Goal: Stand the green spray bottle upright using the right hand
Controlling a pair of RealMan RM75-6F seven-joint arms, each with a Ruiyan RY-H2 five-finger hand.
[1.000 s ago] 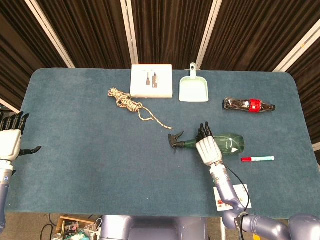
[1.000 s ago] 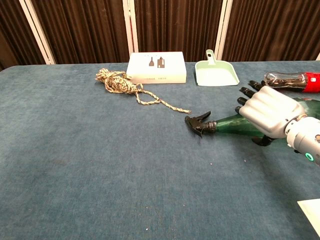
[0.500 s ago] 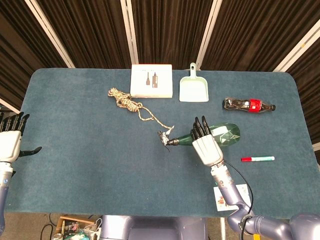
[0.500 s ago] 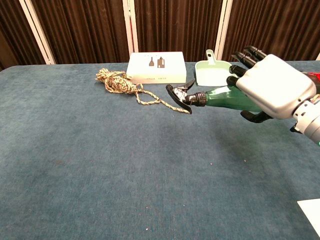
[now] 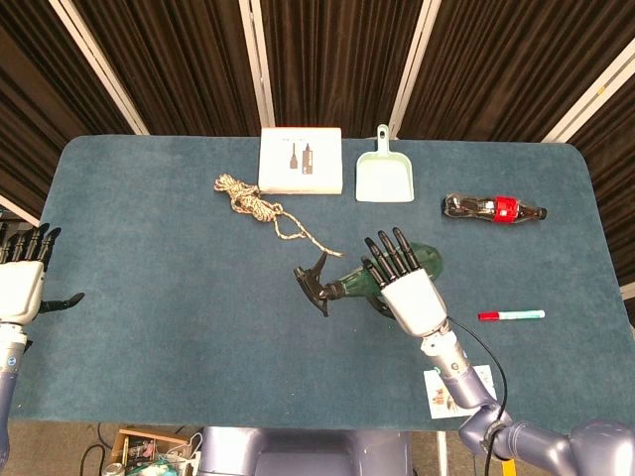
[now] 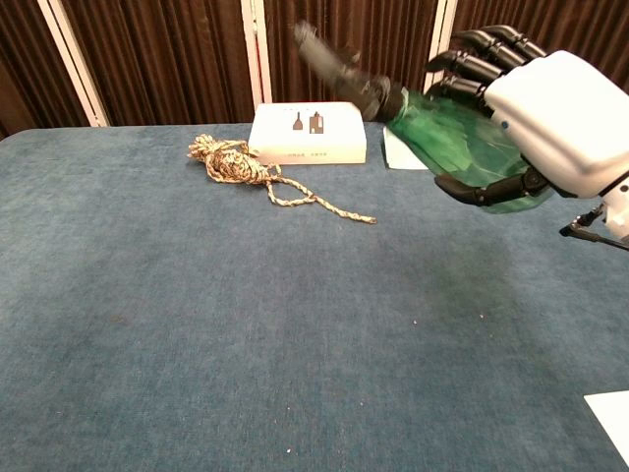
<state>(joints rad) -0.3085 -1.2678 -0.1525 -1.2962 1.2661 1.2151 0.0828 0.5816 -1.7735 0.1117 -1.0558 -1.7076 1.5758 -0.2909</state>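
Note:
My right hand (image 5: 407,288) (image 6: 545,118) grips the green spray bottle (image 5: 372,278) (image 6: 442,133) around its body and holds it well above the table. The bottle is tilted, its black trigger head (image 5: 313,281) (image 6: 339,69) pointing up and to the left. In the chest view the fingers (image 6: 482,54) wrap over the top of the green body and the thumb (image 6: 482,189) lies under it. My left hand (image 5: 22,283) hovers at the table's left edge, fingers spread, holding nothing.
A coiled rope (image 5: 260,208) (image 6: 246,167) lies left of centre. A white box (image 5: 300,161) (image 6: 307,133) and a mint dustpan (image 5: 385,177) sit at the back. A cola bottle (image 5: 493,208) and a red-capped marker (image 5: 511,315) lie to the right. A paper card (image 5: 461,389) lies near the front edge.
The right hand has lifted the spray bottle off the table and swung its trigger head upward and leftward. The left hand has stayed put.

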